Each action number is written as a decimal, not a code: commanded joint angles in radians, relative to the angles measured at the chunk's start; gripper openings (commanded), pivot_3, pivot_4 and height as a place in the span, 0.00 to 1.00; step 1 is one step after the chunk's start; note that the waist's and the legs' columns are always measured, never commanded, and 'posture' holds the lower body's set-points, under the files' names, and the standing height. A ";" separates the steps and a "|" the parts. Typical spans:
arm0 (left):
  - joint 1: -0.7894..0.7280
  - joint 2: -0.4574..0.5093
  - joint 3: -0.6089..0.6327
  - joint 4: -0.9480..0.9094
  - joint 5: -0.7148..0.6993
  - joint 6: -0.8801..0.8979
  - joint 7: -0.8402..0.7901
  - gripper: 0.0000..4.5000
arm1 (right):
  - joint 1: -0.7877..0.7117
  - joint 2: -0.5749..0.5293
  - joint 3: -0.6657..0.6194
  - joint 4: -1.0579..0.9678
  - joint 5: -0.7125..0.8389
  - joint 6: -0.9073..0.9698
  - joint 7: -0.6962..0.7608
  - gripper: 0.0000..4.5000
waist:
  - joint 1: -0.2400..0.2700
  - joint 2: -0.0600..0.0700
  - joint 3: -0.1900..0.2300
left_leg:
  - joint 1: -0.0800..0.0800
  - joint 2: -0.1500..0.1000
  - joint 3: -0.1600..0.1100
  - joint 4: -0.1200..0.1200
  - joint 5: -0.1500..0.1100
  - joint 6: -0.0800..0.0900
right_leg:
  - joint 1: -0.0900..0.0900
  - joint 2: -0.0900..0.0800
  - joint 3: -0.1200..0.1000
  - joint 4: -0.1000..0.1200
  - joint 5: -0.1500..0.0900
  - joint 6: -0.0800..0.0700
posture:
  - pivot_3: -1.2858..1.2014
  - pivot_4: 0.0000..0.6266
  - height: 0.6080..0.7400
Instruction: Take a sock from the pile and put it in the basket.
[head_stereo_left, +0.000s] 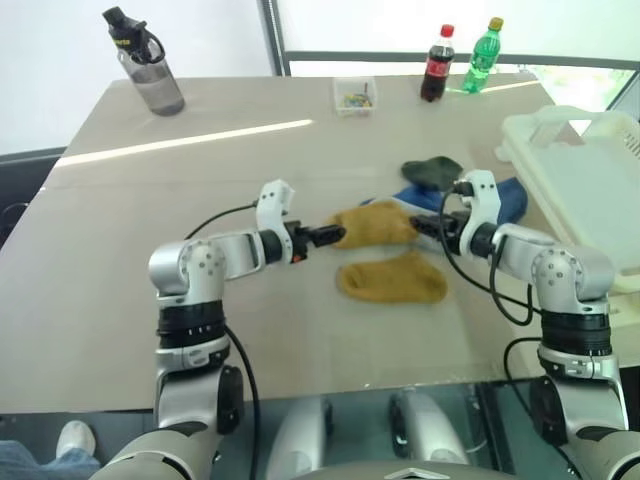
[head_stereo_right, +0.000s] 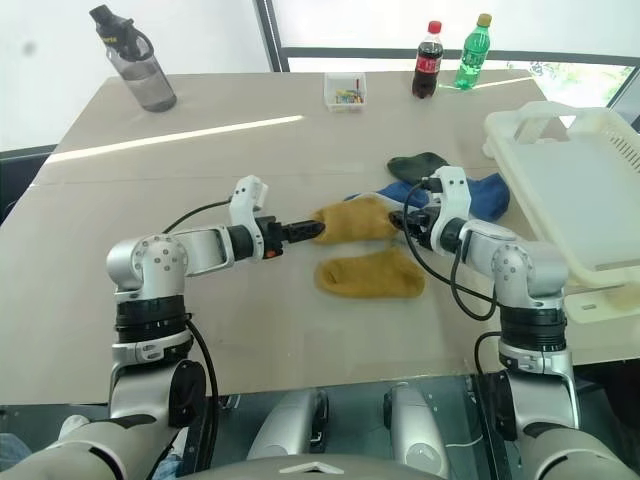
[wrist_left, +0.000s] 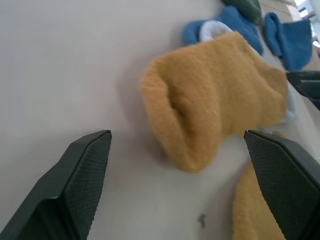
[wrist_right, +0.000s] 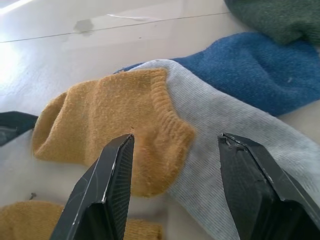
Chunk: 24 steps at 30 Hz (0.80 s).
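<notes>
Your pile (head_stereo_left: 440, 205) sits on the surface (head_stereo_left: 200, 200) right of centre, near the basket (head_stereo_left: 580, 190), which lies at the right edge with its loop handle toward the far side. A mustard sock (head_stereo_left: 378, 224) lies with its long axis running left to right, its cuff end toward the right where it overlaps a light grey sock (wrist_right: 235, 135). Blue socks (head_stereo_left: 505, 200) and a dark green sock (head_stereo_left: 432, 170) lie just beyond. A second mustard sock (head_stereo_left: 393, 280) lies apart on the near side, also stretched left to right.

Your left gripper (head_stereo_left: 335, 236) points right at the first sock's left end, its fingers spread wide and holding nothing. Your right gripper (head_stereo_left: 422, 224) points left at the cuff end, fingers (wrist_right: 107, 195) parted either side of it, not closed on it.
</notes>
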 joint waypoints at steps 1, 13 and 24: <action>-0.007 -0.019 -0.028 0.028 -0.018 0.055 -0.012 1.00 | -0.006 0.008 -0.025 -0.036 0.005 -0.017 -0.003 0.60 | 0.000 0.000 0.000 | 0.000 0.000 0.000 0.000 0.000 0.000 | 0.000 0.000 0.000 0.000 0.000 0.000 | 0.52 0.24 1.00; -0.010 -0.006 -0.020 0.048 0.000 0.039 -0.016 1.00 | -0.010 0.063 -0.097 0.014 0.025 0.015 -0.028 0.60 | 0.000 0.000 0.000 | 0.000 0.000 0.000 0.000 0.000 0.000 | 0.000 0.000 0.000 0.000 0.000 0.000 | 0.52 0.24 1.00; -0.002 -0.001 -0.023 0.033 -0.001 0.039 -0.017 1.00 | -0.025 0.095 -0.088 0.079 0.012 -0.009 -0.029 0.60 | -0.001 0.000 -0.001 | 0.000 0.000 0.000 0.000 0.000 0.000 | 0.000 0.000 0.000 0.000 0.000 0.000 | 0.52 0.24 1.00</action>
